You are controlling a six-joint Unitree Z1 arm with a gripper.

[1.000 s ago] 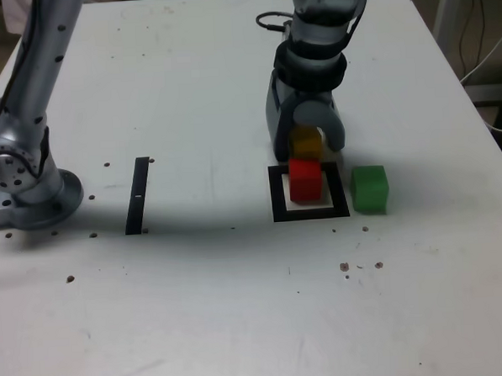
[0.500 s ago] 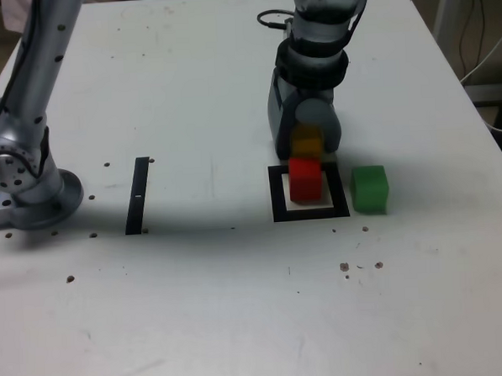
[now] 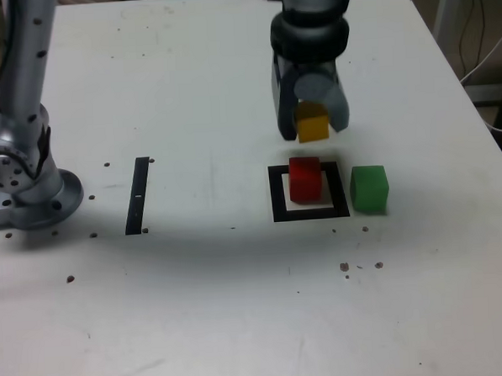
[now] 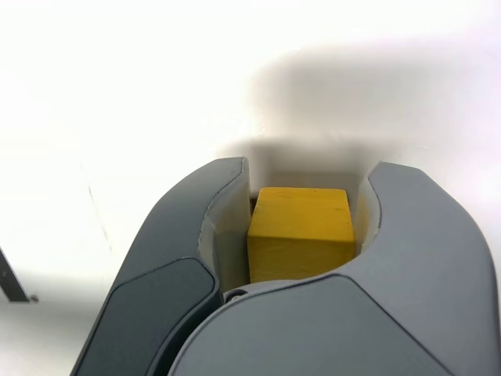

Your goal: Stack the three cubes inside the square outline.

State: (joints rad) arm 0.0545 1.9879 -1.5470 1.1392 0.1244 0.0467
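Your gripper (image 3: 315, 121) is clamped on the yellow cube (image 3: 312, 123), which sits between both fingers (image 4: 228, 227), raised off the table (image 3: 215, 299). In the exterior view, you see the red cube (image 3: 305, 181) beneath it in the picture, resting inside the square outline (image 3: 278, 195). The green cube (image 3: 369, 189) rests on the table just beside the outline, on the exterior view's right. Well apart, toward the exterior view's left, lies the black strip (image 3: 138, 196).
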